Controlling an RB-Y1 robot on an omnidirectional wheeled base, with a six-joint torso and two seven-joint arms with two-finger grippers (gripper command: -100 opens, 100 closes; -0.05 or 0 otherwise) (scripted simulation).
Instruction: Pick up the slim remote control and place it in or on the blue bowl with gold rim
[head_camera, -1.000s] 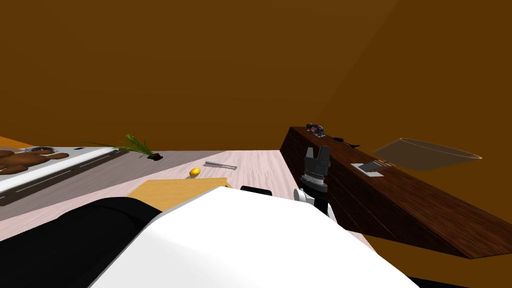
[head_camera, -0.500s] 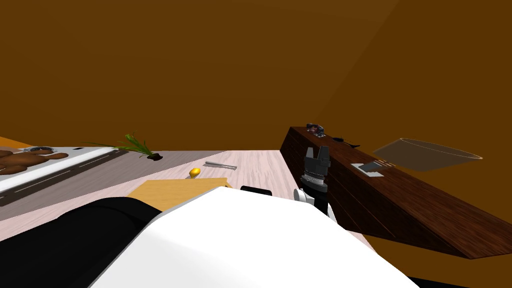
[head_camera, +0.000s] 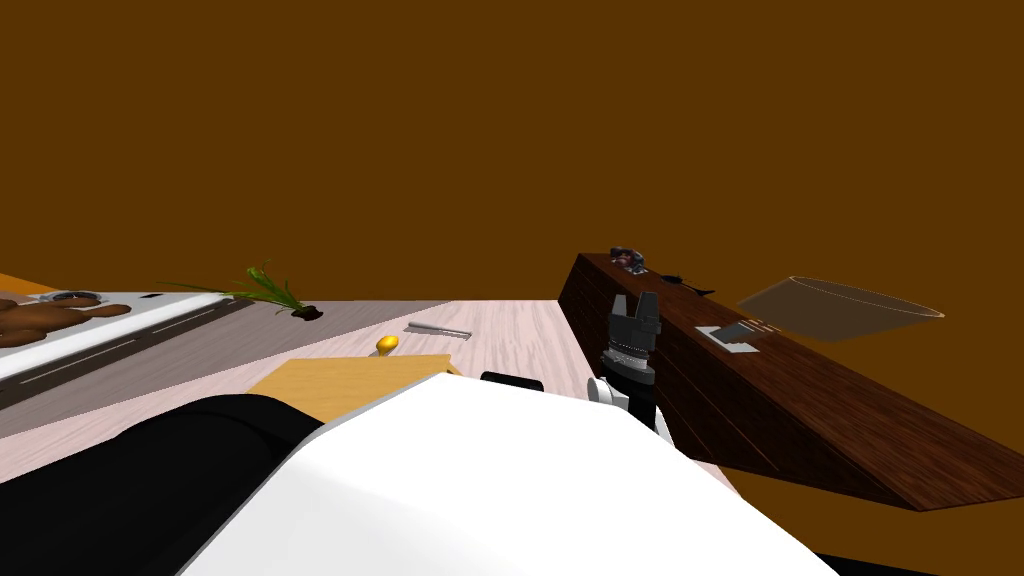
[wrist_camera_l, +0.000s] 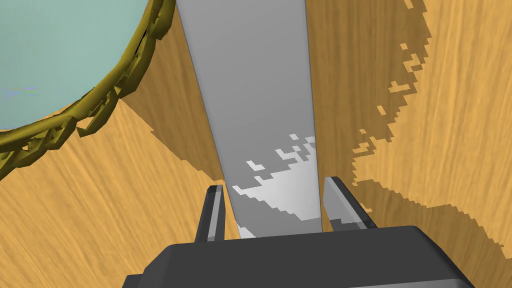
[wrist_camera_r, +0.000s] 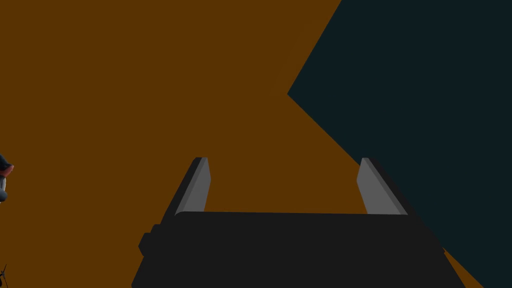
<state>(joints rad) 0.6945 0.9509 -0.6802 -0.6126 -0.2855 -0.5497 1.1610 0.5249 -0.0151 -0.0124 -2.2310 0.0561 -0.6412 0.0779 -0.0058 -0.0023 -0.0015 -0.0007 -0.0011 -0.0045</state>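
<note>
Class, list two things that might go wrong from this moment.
1. The left tool pinches the slim remote with a long length jutting ahead; it may tilt or slip out.
2. The bowl stands close beside the remote; a careless swing might knock its gold rim.

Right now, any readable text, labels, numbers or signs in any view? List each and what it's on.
None readable in any view.
Slim remote, held in the left gripper: plain grey face, no labels.
Bowl with gold rim: unmarked.
Flat grey item on the dark wood sideboard: pale stripes, too small to tell if lettering.
Floor mat: white lane dashes only, no words.
</note>
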